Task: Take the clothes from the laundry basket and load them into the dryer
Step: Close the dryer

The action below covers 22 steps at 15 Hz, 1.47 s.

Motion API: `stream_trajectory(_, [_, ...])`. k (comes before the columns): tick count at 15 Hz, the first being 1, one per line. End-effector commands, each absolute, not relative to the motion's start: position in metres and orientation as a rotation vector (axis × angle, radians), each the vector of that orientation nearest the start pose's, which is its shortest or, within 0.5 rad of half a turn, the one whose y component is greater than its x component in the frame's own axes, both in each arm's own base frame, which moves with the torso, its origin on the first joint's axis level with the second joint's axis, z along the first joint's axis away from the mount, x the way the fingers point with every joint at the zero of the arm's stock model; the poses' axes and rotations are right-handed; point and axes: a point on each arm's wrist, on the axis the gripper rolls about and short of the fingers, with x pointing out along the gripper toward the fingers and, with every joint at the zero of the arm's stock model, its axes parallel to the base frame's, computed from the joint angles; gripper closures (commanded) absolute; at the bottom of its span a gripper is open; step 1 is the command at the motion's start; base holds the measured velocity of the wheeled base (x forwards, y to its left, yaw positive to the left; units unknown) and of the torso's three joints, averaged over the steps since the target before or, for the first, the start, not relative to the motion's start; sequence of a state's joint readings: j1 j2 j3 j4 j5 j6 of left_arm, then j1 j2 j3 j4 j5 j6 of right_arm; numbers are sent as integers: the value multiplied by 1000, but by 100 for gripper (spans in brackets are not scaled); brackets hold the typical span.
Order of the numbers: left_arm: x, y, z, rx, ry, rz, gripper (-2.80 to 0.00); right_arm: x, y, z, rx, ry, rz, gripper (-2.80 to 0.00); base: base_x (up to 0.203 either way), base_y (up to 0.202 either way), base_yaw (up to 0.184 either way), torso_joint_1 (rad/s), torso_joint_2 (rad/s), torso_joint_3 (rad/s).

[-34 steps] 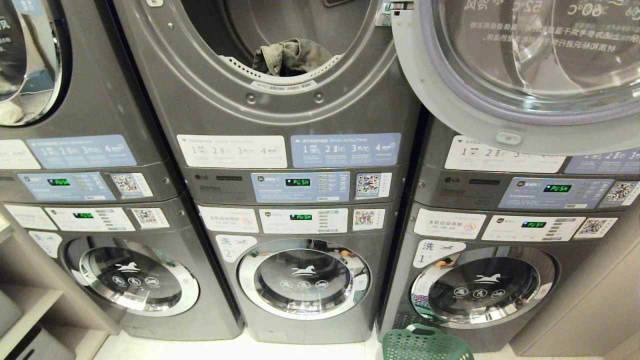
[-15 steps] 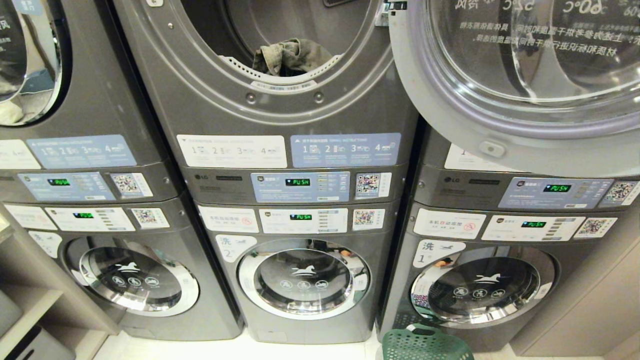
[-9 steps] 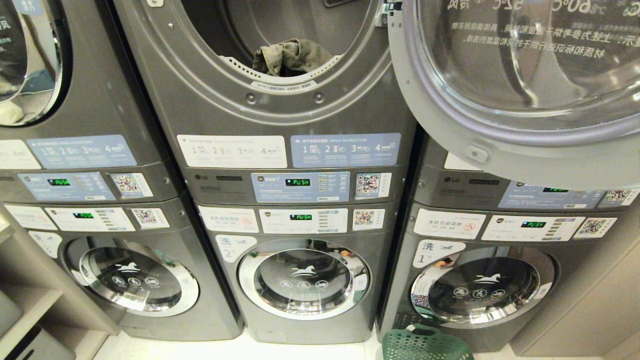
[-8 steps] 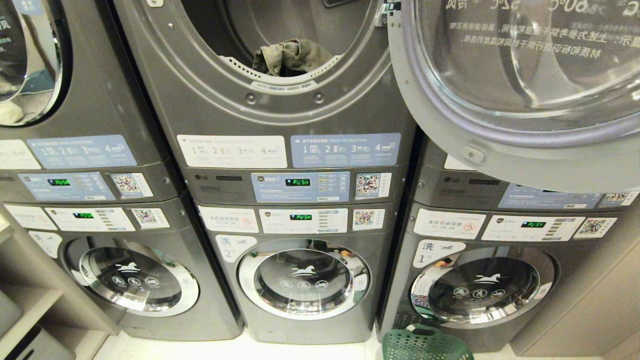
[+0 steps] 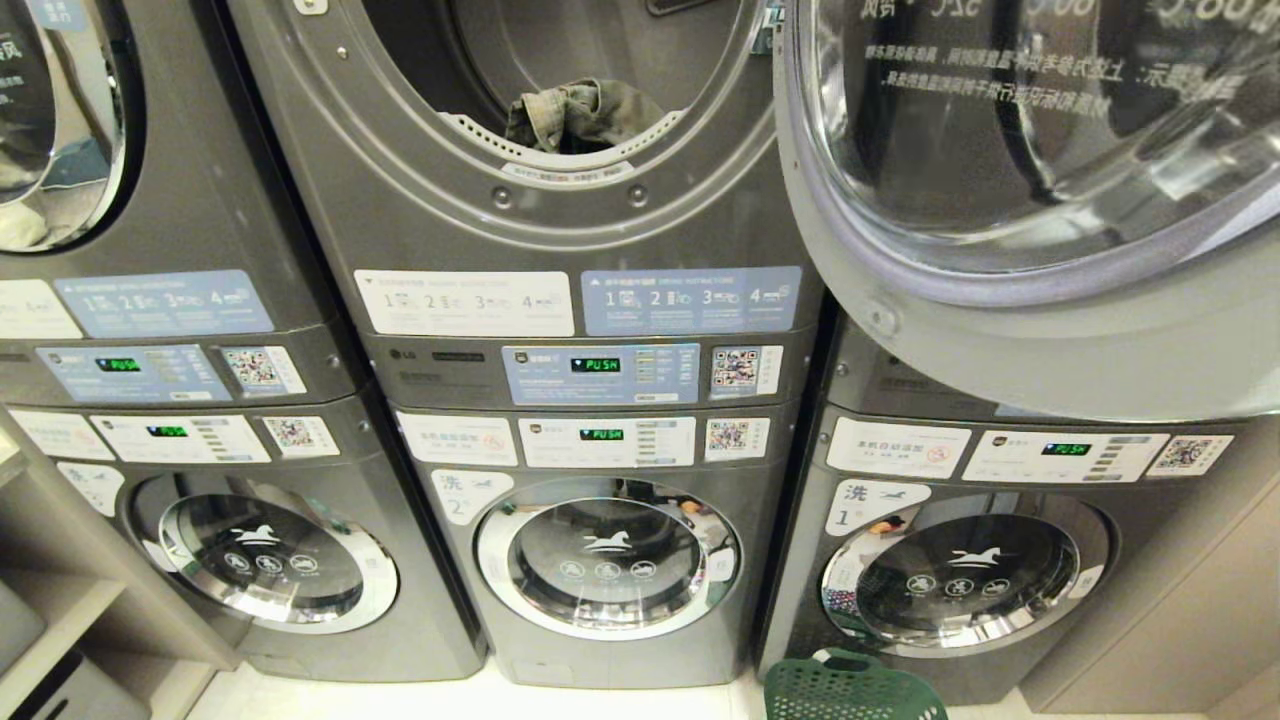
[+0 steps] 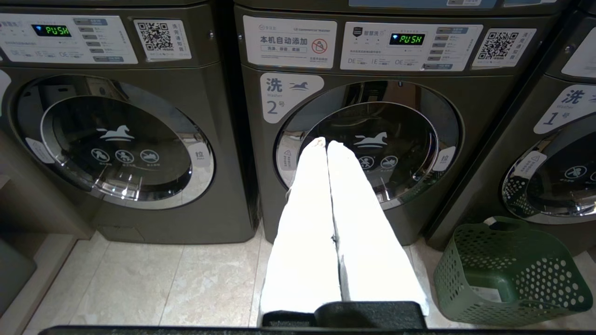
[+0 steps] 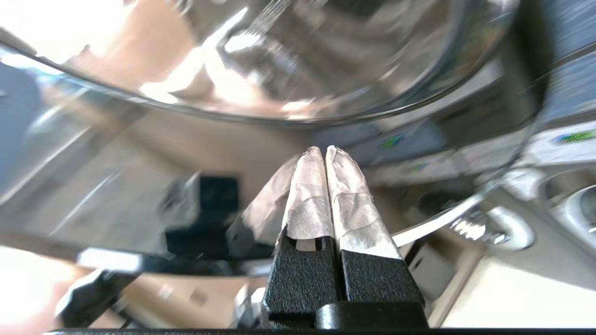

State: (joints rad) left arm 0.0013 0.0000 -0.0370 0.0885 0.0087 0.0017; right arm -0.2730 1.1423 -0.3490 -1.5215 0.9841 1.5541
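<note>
Nearest, the right hand [image 7: 324, 149] is pressed shut and empty, close to the round glass dryer door [image 5: 1040, 190]. I judge the step is closing this door; the next move calls for a push to its latch. The left hand [image 6: 326, 143] is also shut and empty, parked low. The perforated green laundry basket [image 5: 850, 690] stands on the floor, right. Far, a crumpled olive garment [image 5: 580, 110] lies in the drum.

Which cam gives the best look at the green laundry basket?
Left wrist view: the laundry basket shows almost whole, on the floor by washer 1, with perforated walls and rim visible. The head view catches only its upper rim at the frame's bottom edge. The right wrist view doesn't show it.
</note>
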Motion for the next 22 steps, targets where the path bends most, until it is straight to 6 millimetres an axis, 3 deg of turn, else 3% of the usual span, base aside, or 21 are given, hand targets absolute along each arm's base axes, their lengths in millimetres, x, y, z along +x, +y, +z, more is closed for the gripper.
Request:
stream_trajectory(1, [-26,0,77,2,52,11,0,121,-6,266,1004,80,1018,0,0,0,0,0,0,0])
stream_trajectory(7, [-26,0,77,2,54,11,0,145,31,273,1013,240,1270,0,0,0,0,0,0,0])
stream_trajectory(10, [-26,0,77,2,54,11,0,172,55,277,985,291,1369,0,0,0,0,0,0,0])
stream_trajectory(15, [-26,0,77,2,52,11,0,219,112,275,892,320,1530,0,0,0,0,0,0,0])
stream_trajectory(18, [-26,0,77,2,52,11,0,238,144,271,881,354,1597,0,0,0,0,0,0,0])
stream_trajectory(22, [-26,0,77,2,52,11,0,277,184,257,863,354,1635,0,0,0,0,0,0,0])
